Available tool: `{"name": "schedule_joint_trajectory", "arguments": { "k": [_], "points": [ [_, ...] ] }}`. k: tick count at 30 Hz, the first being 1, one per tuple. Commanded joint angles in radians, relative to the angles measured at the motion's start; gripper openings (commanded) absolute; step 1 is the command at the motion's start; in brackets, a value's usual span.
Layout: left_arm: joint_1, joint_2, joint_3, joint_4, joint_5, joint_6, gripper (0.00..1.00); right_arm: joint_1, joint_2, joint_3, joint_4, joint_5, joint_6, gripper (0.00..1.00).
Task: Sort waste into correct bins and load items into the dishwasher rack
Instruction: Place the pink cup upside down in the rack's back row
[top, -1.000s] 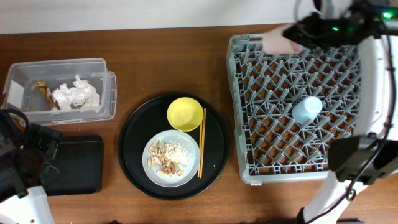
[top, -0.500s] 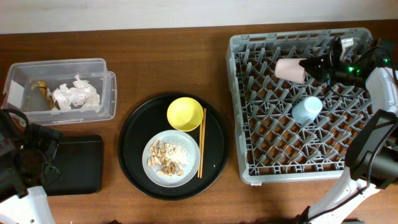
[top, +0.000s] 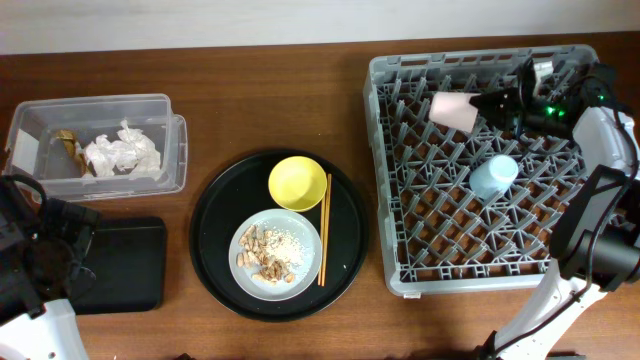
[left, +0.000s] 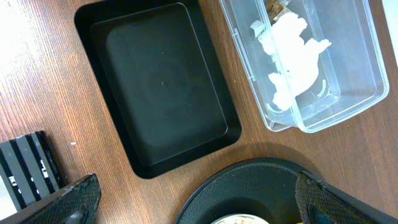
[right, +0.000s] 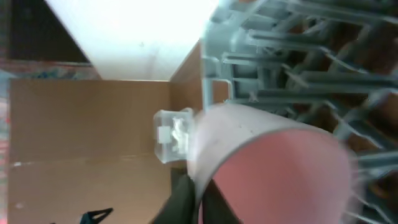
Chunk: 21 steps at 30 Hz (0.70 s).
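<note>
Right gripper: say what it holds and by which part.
The right gripper holds the small pink cup by the rim of its open end, tipped sideways over the rack.

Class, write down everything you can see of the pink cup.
The pink cup is small, plain and pale pink, and looks like smooth plastic. It lies tipped on its side, gripped at one end by the right hand, over the pegs at the far edge of the grey rack. Whether it touches the pegs cannot be told.
</note>
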Motion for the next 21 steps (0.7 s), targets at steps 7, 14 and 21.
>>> {"name": "schedule_joint_trajectory", "arguments": {
  "k": [7, 14, 21],
  "points": [
    [0.003, -0.006, 0.002, 0.002, -0.014, -0.009, 0.99, -0.146, -0.002, 0.264, -0.46, 0.499, -0.193, 0.27],
    [0.003, -0.006, 0.002, 0.002, -0.014, -0.009, 0.99, -0.142, -0.047, 0.826, -0.909, 0.644, -0.275, 0.36],
    [0.003, -0.006, 0.002, 0.001, -0.014, -0.009, 0.99, 0.121, -0.09, 0.928, -0.964, 0.931, -0.23, 0.33]
  ]
}}
